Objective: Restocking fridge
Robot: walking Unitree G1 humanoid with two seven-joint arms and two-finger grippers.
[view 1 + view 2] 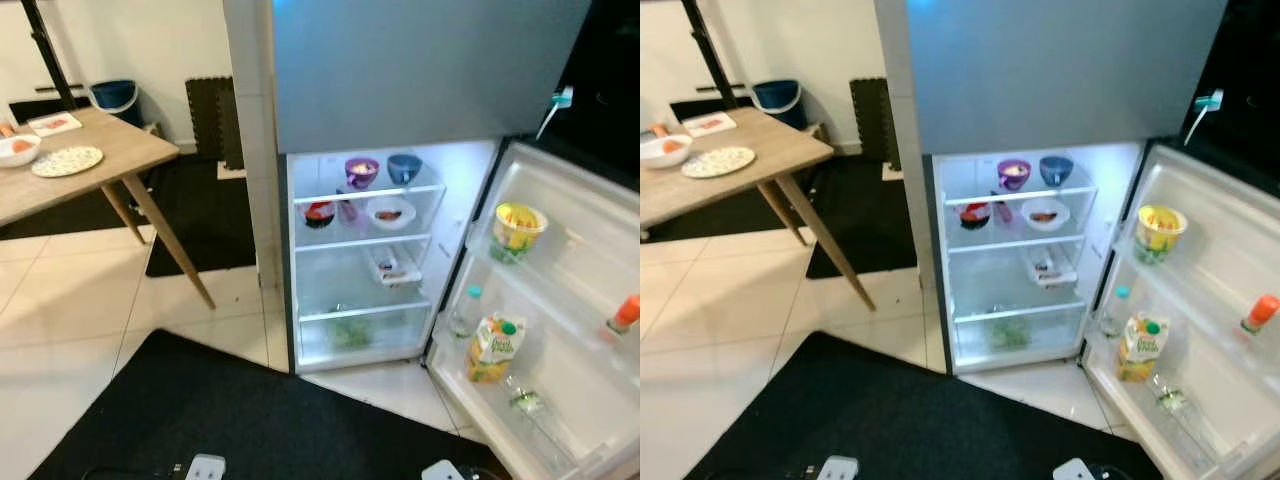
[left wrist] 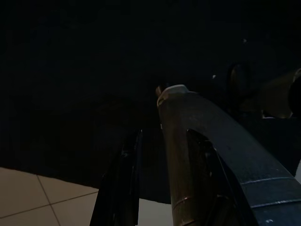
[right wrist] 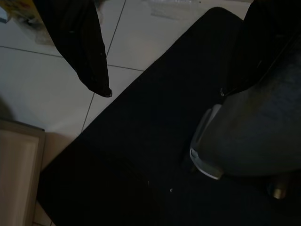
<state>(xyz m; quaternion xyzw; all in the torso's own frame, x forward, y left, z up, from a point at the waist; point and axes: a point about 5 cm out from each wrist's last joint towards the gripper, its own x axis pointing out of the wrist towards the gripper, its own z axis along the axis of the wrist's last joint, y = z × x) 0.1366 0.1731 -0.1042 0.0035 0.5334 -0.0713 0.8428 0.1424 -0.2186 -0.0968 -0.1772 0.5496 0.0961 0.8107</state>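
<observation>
Black mat (image 1: 250, 420) underfoot; fridge (image 1: 365, 255) open for loading. Right claw (image 3: 164, 89) wide, empty; left claw (image 2: 150, 155) narrow, idle.

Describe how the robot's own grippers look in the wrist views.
The left gripper has long fingers, dark in the shade, both narrowing to a point. The right gripper has black fingers, both tapering to a point.
</observation>
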